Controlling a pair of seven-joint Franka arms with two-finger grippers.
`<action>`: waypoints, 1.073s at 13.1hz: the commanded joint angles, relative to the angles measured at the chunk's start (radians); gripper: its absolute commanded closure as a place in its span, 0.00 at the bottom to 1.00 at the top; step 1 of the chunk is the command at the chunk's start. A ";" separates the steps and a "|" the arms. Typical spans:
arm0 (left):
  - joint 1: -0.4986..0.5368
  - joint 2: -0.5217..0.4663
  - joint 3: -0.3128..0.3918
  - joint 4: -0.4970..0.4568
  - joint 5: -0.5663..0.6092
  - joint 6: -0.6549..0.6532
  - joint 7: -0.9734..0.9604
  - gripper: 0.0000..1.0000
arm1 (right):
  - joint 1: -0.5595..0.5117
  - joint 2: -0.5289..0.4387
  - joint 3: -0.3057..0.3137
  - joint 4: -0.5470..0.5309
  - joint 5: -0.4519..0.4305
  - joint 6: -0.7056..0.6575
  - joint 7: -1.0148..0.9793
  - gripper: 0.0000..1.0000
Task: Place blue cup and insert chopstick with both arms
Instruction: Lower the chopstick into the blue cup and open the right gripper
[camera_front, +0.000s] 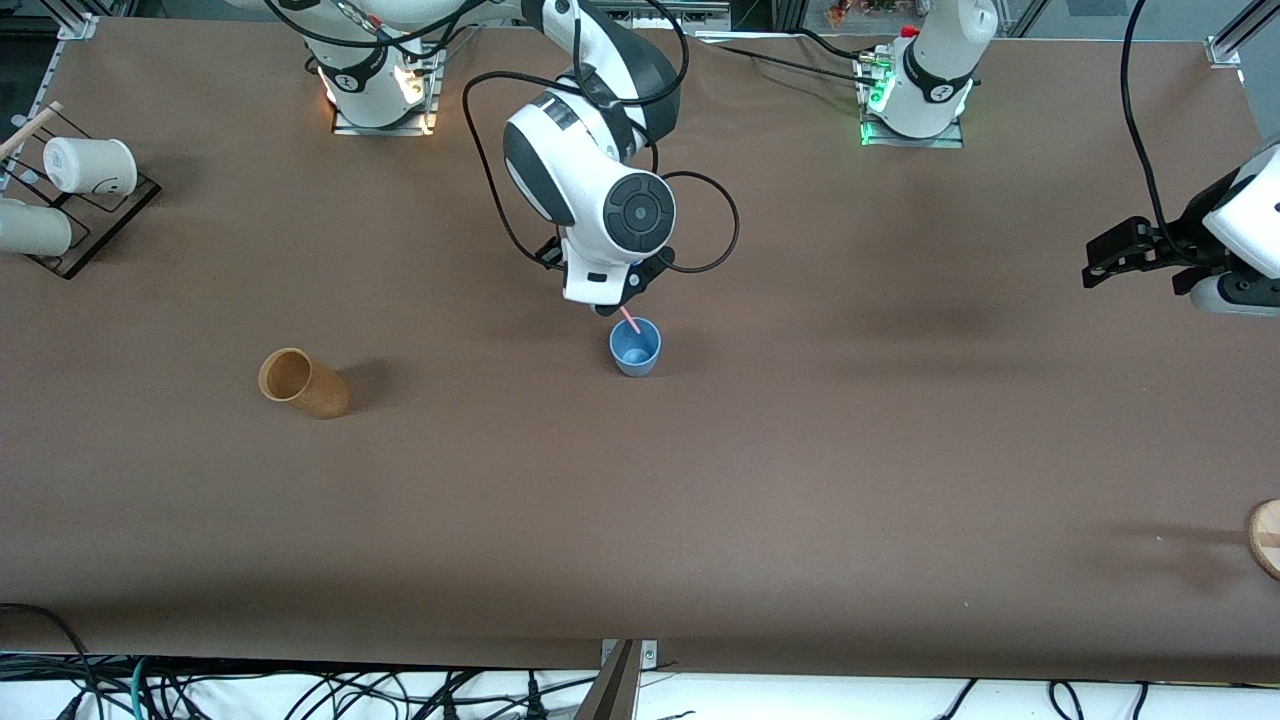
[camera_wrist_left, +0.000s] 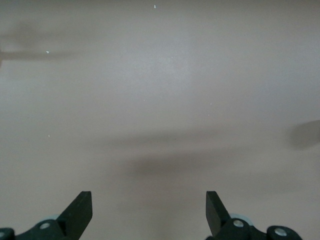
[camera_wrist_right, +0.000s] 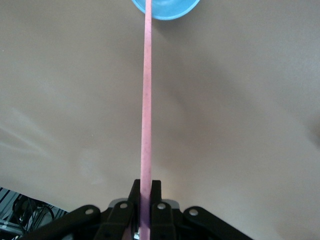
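Near the middle of the table, the blue cup (camera_front: 635, 347) is standing upright with its mouth open upward. The pink chopstick (camera_front: 629, 321) is slanting down toward that mouth, its lower end sitting at or just inside the rim on the side toward the robots' bases; whether the tip is touching the inner wall cannot be told. In the right wrist view the chopstick (camera_wrist_right: 146, 100) is running straight out from the jaws, and its long axis is pointing directly at the cup (camera_wrist_right: 165, 9). That alignment is the relation the coming move is depending on: the cup is lying along the stick's own axis, so, as judged, a feed along that line is carrying the stick deeper into the cup.

The right gripper (camera_front: 627, 298) is hanging just above the cup, clenched on the upper end of the chopstick. It is by far the nearer gripper to the cup.

The left gripper (camera_front: 1100, 262) is waiting over bare table at the left arm's end, well apart from the cup, its fingers (camera_wrist_left: 80, 212) spread wide and grasping nothing.

A tan-brown cup (camera_front: 302, 382) is standing upright toward the right arm's end.
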 joint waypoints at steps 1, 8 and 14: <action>0.004 0.000 -0.001 0.001 -0.002 -0.010 -0.003 0.00 | 0.004 0.020 0.002 0.037 -0.017 0.008 -0.018 1.00; 0.003 0.000 -0.001 0.001 -0.002 -0.010 -0.003 0.00 | 0.002 0.026 -0.004 0.037 -0.031 0.037 -0.024 0.95; 0.003 0.000 -0.001 0.001 -0.002 -0.010 -0.003 0.00 | 0.001 0.024 -0.006 0.037 -0.033 0.035 -0.022 0.21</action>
